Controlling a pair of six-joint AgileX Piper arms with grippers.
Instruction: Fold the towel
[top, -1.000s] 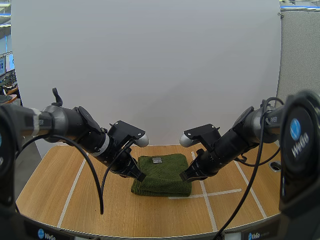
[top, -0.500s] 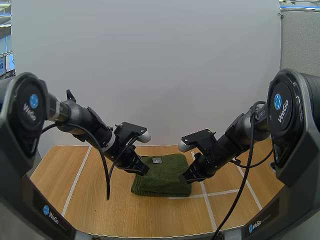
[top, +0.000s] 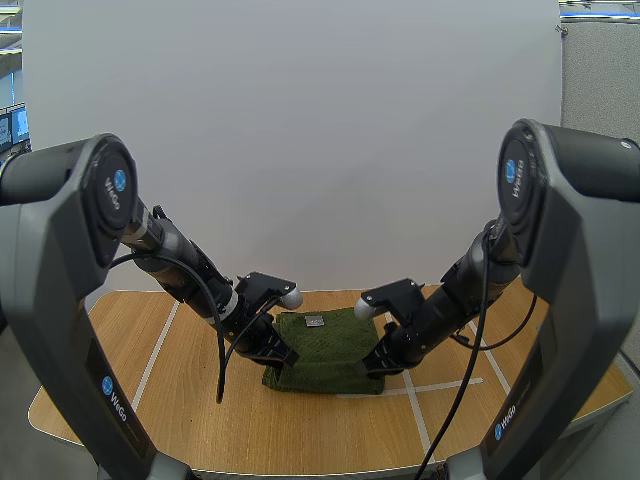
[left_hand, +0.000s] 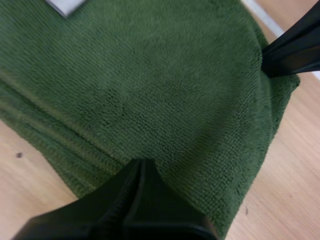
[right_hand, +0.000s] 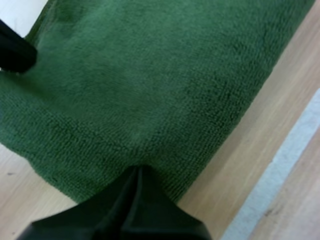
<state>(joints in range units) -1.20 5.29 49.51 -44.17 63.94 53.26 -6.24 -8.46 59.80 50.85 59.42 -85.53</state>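
Towel (top: 325, 350): dark green, folded into a thick pad, lying flat at the centre of the wooden surface (top: 180, 400), somewhat nearer its far edge. A small pale label (top: 314, 321) sits on top near the towel's far side. A white tape line (top: 440, 385) on the surface runs out from under its right near corner.

Left hand (top: 283, 355): down at the towel's left side. In the left wrist view the fingers lie together as one dark wedge, tip on the pile.

Right hand (top: 372, 362): down at the towel's right near corner. Fingers likewise together, tip pressed on the cloth just inside its edge.

Cannot tell whether the left tip has caught any cloth; the right holds none.
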